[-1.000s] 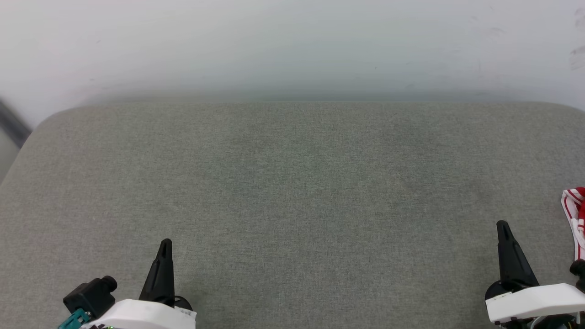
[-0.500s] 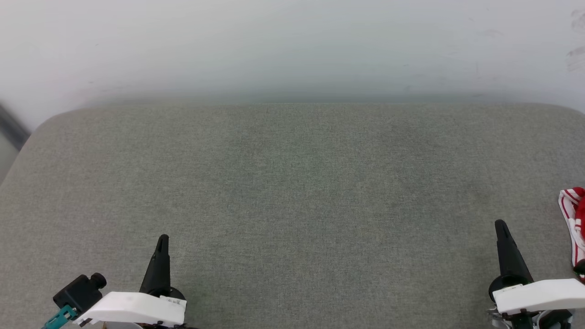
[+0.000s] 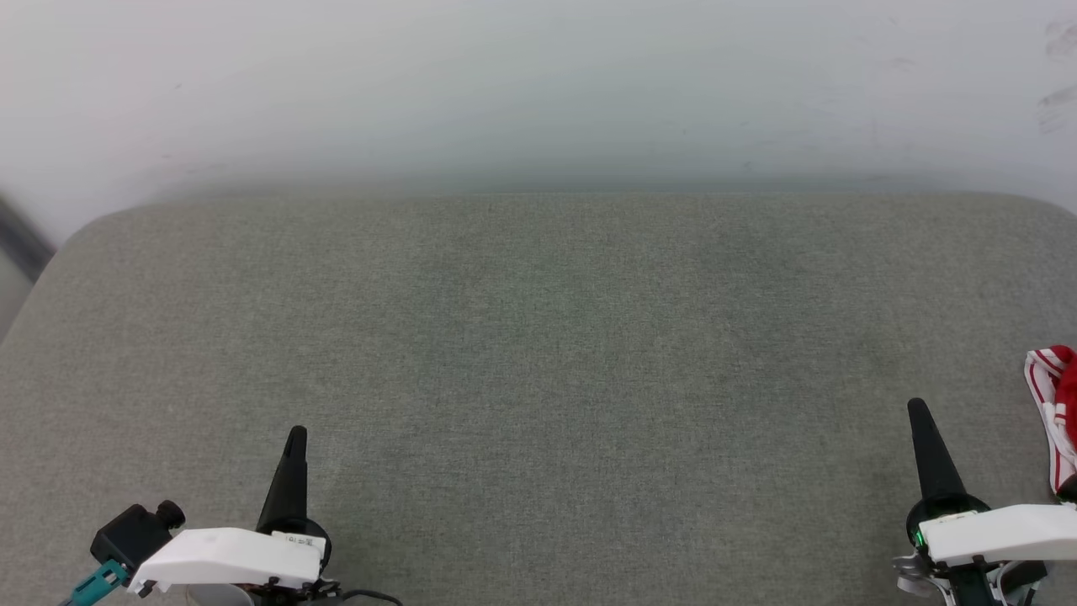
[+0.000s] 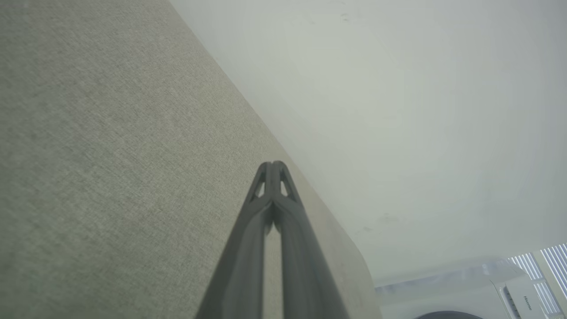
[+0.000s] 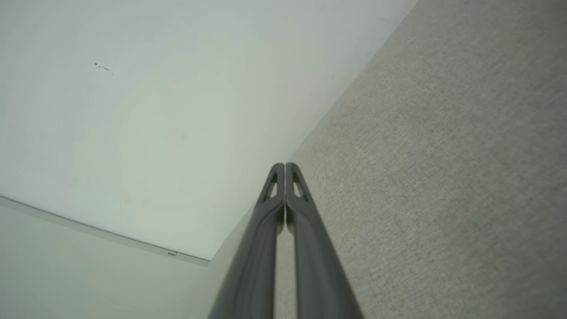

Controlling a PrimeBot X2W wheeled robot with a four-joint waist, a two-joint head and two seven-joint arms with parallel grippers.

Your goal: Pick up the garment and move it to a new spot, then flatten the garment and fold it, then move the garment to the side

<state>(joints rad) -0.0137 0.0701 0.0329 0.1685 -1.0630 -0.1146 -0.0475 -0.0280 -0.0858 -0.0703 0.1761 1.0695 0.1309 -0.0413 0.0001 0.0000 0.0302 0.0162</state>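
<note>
- The head view takes in the garment (image 3: 1053,400): a strip of red cloth with white-and-red striped trim at the far right edge of the worktop (image 3: 538,337). The frame cuts most of it off, so no lettering can be made out.
- The right gripper (image 3: 919,414) points up the worktop near the garment, its dark fingers not touching it. The left gripper (image 3: 295,438) sits well apart at the lower left.
- The wrist views show each pair of jaws pressed together, tip to tip, holding nothing: left gripper (image 4: 273,167), right gripper (image 5: 284,167). The fingers are long, tapered and matt dark, with small slots near the tips.
- The worktop is covered in grey-green woven fabric with rounded corners, and behind it is a plain pale wall (image 3: 538,84).
- The left wrist view catches a white slatted appliance (image 4: 527,294) in its corner, partly cut off.
</note>
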